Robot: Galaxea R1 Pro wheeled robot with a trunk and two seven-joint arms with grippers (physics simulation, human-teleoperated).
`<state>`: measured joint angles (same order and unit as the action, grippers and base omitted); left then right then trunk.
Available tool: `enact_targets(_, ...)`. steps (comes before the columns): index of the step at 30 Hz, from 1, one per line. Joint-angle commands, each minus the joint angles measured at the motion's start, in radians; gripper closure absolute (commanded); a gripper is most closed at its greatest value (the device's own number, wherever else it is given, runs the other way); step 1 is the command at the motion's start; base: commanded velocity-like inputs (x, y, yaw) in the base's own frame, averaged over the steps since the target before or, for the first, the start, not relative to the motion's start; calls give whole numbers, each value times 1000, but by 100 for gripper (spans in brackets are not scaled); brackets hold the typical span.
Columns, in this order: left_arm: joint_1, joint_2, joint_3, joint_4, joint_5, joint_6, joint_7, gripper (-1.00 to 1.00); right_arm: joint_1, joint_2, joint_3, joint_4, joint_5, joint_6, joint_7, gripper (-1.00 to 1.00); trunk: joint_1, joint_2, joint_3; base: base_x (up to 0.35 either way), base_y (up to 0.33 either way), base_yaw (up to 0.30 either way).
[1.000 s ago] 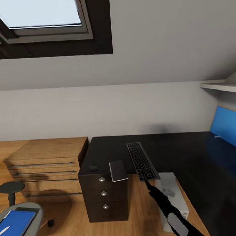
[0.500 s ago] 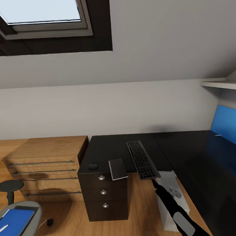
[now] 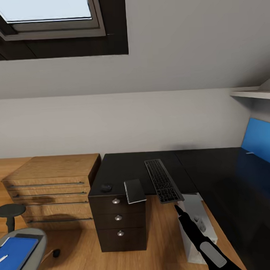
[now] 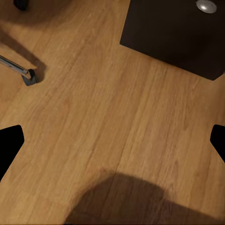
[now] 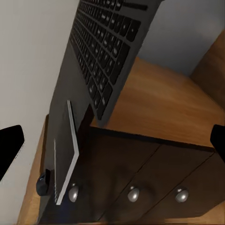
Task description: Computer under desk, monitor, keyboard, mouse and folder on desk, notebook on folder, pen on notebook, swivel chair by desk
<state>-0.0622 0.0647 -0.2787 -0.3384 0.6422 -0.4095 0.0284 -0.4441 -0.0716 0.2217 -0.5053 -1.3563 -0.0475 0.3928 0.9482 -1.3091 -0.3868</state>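
Straight ahead, the desk (image 3: 129, 169) runs along the back wall, its black top bending toward the robot's right. The keyboard (image 3: 162, 180) lies on the top, set at a slant, with its near end jutting past the front edge. Just to its left the notebook (image 3: 134, 191) rests on the corner above the black drawers (image 3: 118, 223), also overhanging the edge a little. A small dark mouse (image 3: 106, 187) sits further left on the top, near the notebook but apart from it. The right gripper (image 3: 179, 208) hangs just below the keyboard's overhanging end, apart from it; its fingers (image 5: 10, 149) stand spread at the two sides of the right wrist view with nothing between them. That view looks up along the keyboard, the notebook's edge and the round drawer knobs (image 5: 133, 193). The left gripper (image 4: 112, 145) points down at the wooden floor (image 4: 103, 117), its tips likewise wide apart and empty. At lower left of the head view, the swivel chair (image 3: 32, 255) carries the folder (image 3: 14, 256), with the pen (image 3: 2, 259) on it. A light grey computer (image 3: 195, 227) stands on the floor under the desk. Low wooden shelving (image 3: 50, 187) stands left of the desk.
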Motion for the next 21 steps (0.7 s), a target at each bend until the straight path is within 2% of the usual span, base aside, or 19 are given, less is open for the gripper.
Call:
enact_targets(1,-1,3,-8,-6,8,-4,3,-100,-1,-1,8,1,-15,-2,2,-100,4,-8,-4,0,0,0)
enact_targets(4,-1,15,-8,-44,8,0,4,-100,-1,-2,8,2,-28,5,2,-100,15,-29,-14,0,0,0)
enact_targets(8,-1,50,-8,-136,9,12,3,-100,-1,-3,7,2,-34,15,2,-100,31,-57,-26,0,0,0)
enact_targets(11,-1,75,-8,-210,9,64,3,-100,-1,-3,7,2,-34,24,1,-100,42,-78,-36,0,0,0)
enact_targets(13,-1,86,-7,-264,10,135,2,-100,-1,-3,7,2,-35,28,1,-100,50,-92,-42,0,0,0)
enact_targets(16,-1,97,9,-348,15,279,3,-100,-1,-4,7,2,-35,32,1,-100,61,-113,-51,0,0,0)
enact_targets(21,-1,102,97,-479,37,496,2,-100,-1,-10,7,0,-35,34,1,-100,81,-148,-67,0,0,0)
